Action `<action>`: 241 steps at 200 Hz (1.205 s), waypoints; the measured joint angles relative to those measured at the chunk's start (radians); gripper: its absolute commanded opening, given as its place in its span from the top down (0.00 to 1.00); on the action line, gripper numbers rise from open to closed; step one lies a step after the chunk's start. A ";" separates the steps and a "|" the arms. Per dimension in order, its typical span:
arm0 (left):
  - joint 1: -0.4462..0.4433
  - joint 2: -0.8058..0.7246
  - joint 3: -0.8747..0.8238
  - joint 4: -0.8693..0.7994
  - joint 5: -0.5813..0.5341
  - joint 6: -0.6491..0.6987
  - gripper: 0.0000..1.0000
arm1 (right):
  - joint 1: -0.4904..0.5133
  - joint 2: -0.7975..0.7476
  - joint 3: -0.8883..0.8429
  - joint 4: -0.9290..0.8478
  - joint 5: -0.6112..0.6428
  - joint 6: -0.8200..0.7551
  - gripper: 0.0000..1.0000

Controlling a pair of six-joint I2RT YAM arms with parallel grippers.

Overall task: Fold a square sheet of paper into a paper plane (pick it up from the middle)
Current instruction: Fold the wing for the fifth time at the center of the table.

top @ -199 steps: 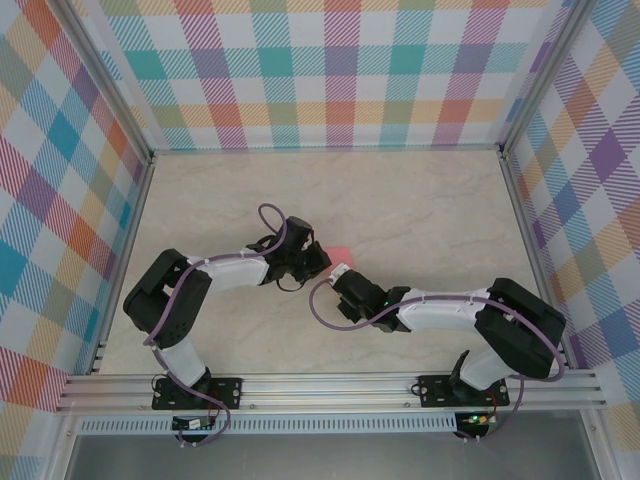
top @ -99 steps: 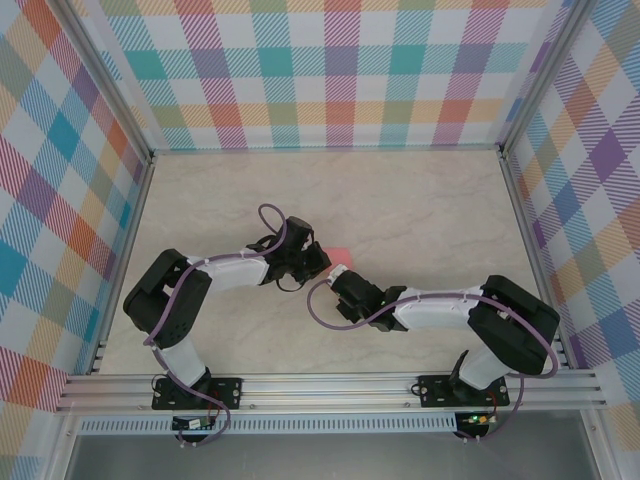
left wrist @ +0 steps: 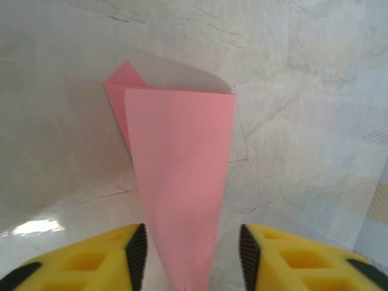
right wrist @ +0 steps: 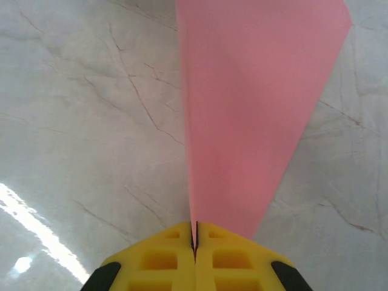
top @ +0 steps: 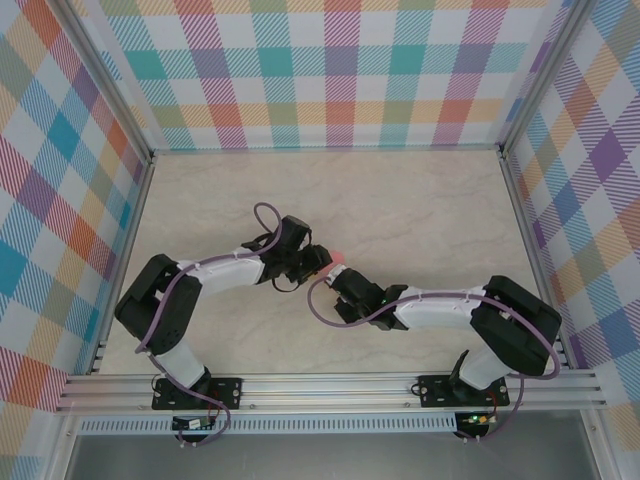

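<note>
The square sheet of paper [left wrist: 182,176] is salmon pink and folded into a narrow pointed dart like a paper plane, with a small flap showing behind its wide end. It is held above the marble tabletop near the middle [top: 339,255]. My right gripper [right wrist: 195,239] is shut on the folded edge of the paper [right wrist: 254,103], which fans out away from its fingers. My left gripper [left wrist: 193,257] is open. The dart's narrow tip runs between the black pads [left wrist: 137,254] without touching either. In the top view the left gripper [top: 318,259] and the right gripper [top: 341,277] meet at the paper.
The marble tabletop [top: 420,210] stretches bare around both arms. Checked walls [top: 330,70] close off the back and both sides. An aluminium rail [top: 330,388] runs along the near edge by the arm bases.
My left gripper has opened and let go of the paper. My right gripper has closed tight on it. The left arm has shifted slightly to the left.
</note>
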 measured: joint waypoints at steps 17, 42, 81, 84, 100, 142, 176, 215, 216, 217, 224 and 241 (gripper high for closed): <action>0.014 -0.040 0.016 -0.072 -0.018 0.013 0.44 | -0.013 -0.013 0.000 0.000 -0.044 0.029 1.00; 0.045 -0.103 0.032 -0.164 -0.045 0.033 0.43 | -0.048 -0.031 -0.005 0.013 -0.122 0.082 1.00; 0.062 -0.170 0.025 -0.253 -0.063 0.056 0.43 | -0.095 -0.050 -0.044 0.048 -0.232 0.156 1.00; 0.062 -0.173 0.023 -0.254 -0.063 0.058 0.43 | -0.098 -0.050 -0.047 0.050 -0.240 0.162 1.00; 0.063 -0.185 0.004 -0.259 -0.062 0.060 0.44 | -0.107 -0.050 -0.060 0.059 -0.272 0.185 1.00; 0.064 -0.206 -0.047 -0.258 -0.062 0.058 0.44 | -0.137 -0.050 -0.077 0.091 -0.352 0.230 1.00; 0.064 -0.227 -0.068 -0.257 -0.059 0.058 0.44 | -0.187 -0.051 -0.107 0.131 -0.434 0.273 1.00; 0.064 -0.247 -0.084 -0.249 -0.058 0.058 0.44 | -0.254 -0.051 -0.148 0.193 -0.536 0.328 1.00; 0.064 -0.247 -0.084 -0.249 -0.058 0.058 0.44 | -0.254 -0.051 -0.149 0.194 -0.538 0.328 1.00; 0.064 -0.247 -0.084 -0.249 -0.058 0.058 0.44 | -0.255 -0.051 -0.150 0.195 -0.539 0.329 1.00; 0.064 -0.247 -0.088 -0.247 -0.055 0.058 0.44 | -0.263 -0.051 -0.154 0.206 -0.555 0.338 1.00; 0.064 -0.247 -0.097 -0.247 -0.052 0.058 0.44 | -0.278 -0.051 -0.165 0.233 -0.589 0.357 1.00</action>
